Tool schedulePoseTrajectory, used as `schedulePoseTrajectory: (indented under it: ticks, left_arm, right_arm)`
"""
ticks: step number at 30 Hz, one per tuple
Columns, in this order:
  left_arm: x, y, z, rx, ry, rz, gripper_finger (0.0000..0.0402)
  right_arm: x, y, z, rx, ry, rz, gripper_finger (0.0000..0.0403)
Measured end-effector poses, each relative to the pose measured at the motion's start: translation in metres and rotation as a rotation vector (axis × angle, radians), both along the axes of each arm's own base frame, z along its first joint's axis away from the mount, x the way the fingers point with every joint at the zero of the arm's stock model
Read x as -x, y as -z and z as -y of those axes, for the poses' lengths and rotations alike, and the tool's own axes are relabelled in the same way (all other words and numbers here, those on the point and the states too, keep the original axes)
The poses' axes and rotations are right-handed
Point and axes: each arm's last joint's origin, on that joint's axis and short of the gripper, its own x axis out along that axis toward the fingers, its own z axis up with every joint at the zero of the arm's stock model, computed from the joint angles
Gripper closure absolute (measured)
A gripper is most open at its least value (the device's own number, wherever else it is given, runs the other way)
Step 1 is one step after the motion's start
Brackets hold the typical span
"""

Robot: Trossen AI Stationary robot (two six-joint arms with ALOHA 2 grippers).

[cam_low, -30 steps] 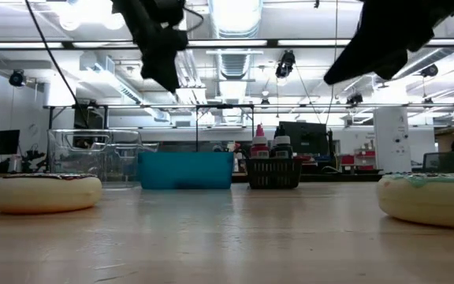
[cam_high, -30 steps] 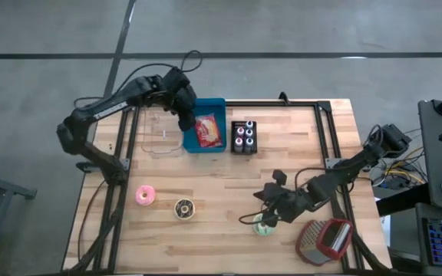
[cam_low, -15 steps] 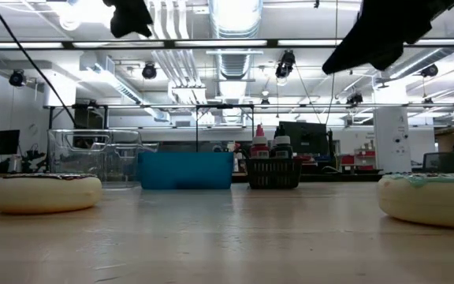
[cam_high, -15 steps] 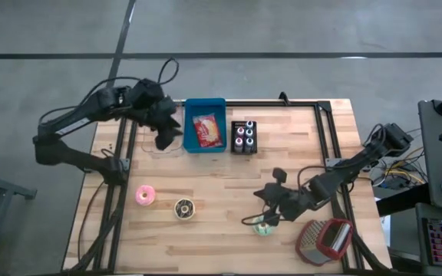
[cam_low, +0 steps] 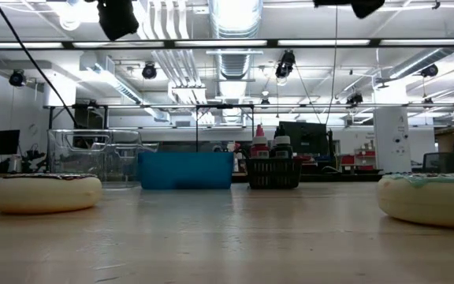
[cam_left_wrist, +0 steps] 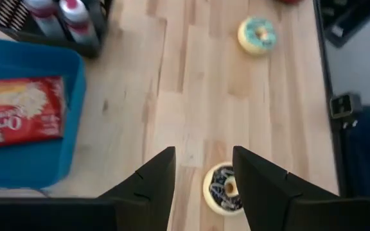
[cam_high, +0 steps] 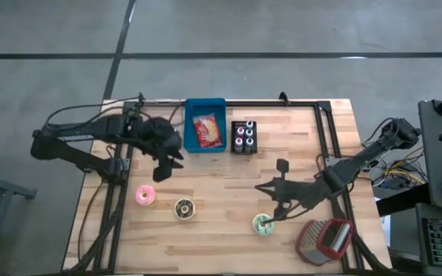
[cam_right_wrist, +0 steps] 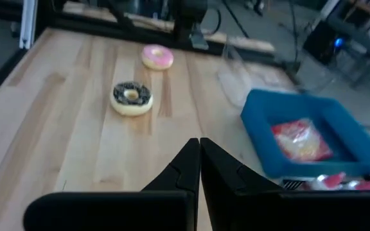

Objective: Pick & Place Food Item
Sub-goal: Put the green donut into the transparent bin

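Note:
Three doughnuts lie flat on the wooden table: a pink one [cam_high: 144, 195], a chocolate one [cam_high: 183, 208] and a green-iced one [cam_high: 263, 224]. A red food packet [cam_high: 208, 130] lies in the blue bin [cam_high: 206, 103] at the far edge. My left gripper [cam_high: 167, 162] hangs open and empty high above the table, between the bin and the pink doughnut. The chocolate doughnut [cam_left_wrist: 222, 188] shows far below its fingers. My right gripper [cam_high: 275, 211] is shut on nothing and hangs clear above the table, just beyond the green doughnut.
A black caddy of bottles [cam_high: 243, 136] stands right of the bin, and a clear container [cam_low: 93, 154] stands left of it. A red and grey tool [cam_high: 324, 239] lies at the near right corner. Bare wood lies in the middle of the table.
My left gripper has swung from above the blue bin toward the table's left and near side, still open and empty. My right gripper has risen off the green doughnut and rolled, staying shut. The doughnut lies where it was, now mostly uncovered.

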Motion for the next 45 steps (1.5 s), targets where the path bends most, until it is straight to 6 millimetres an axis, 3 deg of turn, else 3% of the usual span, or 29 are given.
schedulePoseTrajectory:
  ticks: [7,14,28,35,45]
  left_arm:
    - [0.002,0.02,0.01,-0.031,0.009,-0.062,0.0241]
    - [0.008,0.041,0.01,0.016,-0.059,-0.128,0.0241]
    - [0.017,0.023,0.008,-0.013,-0.155,-0.012,0.0241]
    - [0.018,0.027,0.008,-0.009,-0.161,-0.028,0.0241]
    - [0.018,0.028,0.008,-0.008,-0.159,-0.033,0.0241]
  right_arm:
    - [0.021,-0.018,0.013,0.034,-0.032,0.06,0.0394]
    - [0.048,-0.002,0.03,0.023,-0.033,0.073,0.0394]
    - [0.103,0.026,0.068,-0.1,0.0,0.298,0.0394]
    - [0.112,0.044,0.073,-0.2,0.029,0.311,0.0394]
    - [0.112,0.042,0.072,-0.205,0.027,0.315,0.0394]
